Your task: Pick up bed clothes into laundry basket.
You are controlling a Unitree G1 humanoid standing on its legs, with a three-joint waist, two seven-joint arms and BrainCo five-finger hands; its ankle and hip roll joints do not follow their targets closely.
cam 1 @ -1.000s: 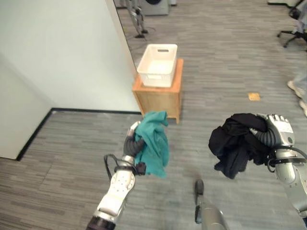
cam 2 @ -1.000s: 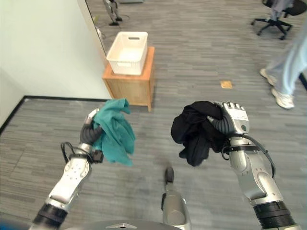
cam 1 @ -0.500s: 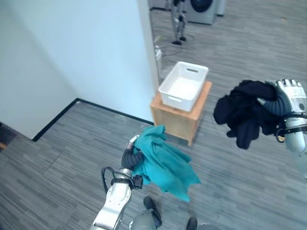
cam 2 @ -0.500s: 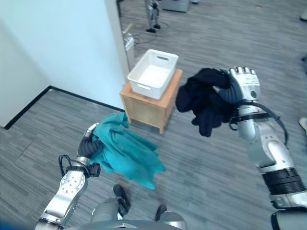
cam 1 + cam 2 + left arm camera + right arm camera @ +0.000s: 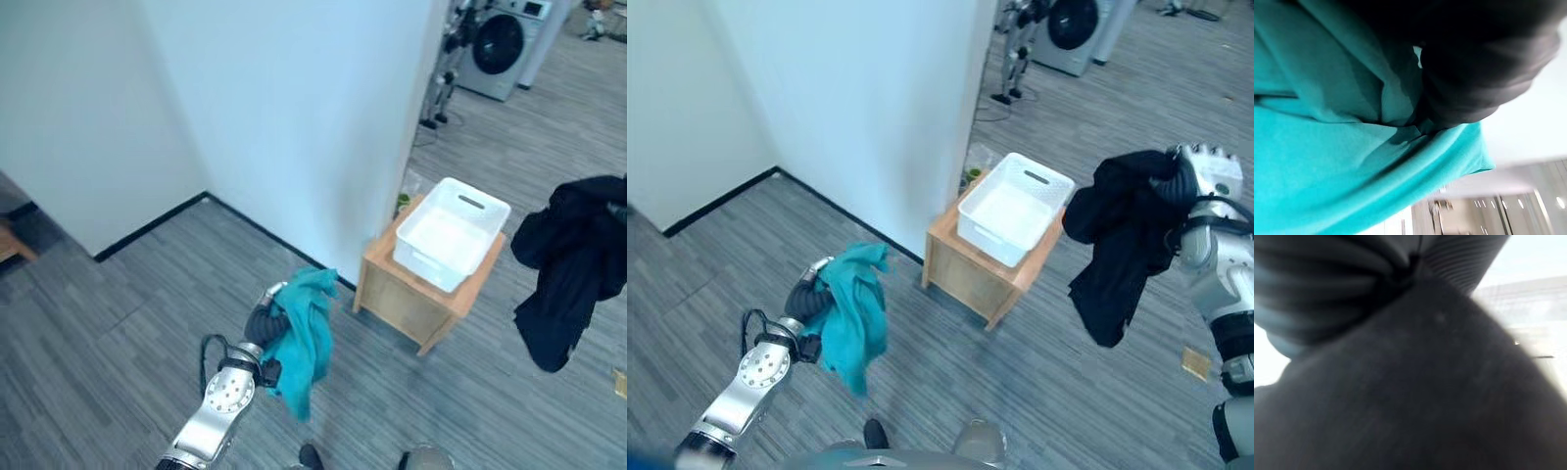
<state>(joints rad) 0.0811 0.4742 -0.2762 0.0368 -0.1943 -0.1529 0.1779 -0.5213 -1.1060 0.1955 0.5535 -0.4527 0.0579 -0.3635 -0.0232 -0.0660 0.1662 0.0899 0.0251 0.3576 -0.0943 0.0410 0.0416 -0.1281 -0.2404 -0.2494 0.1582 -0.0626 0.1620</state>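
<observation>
A small wooden table point(image 5: 972, 276) is seen on the grey floor point(image 5: 774, 245), next to a white wall. A white basket point(image 5: 1014, 209) is set on top of it.

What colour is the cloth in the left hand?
Teal, plain with no pattern. The cloth hangs from the left hand, clearest in the right eye view.

Black garment point(image 5: 1122, 240) unfurled (hangs longer).
</observation>
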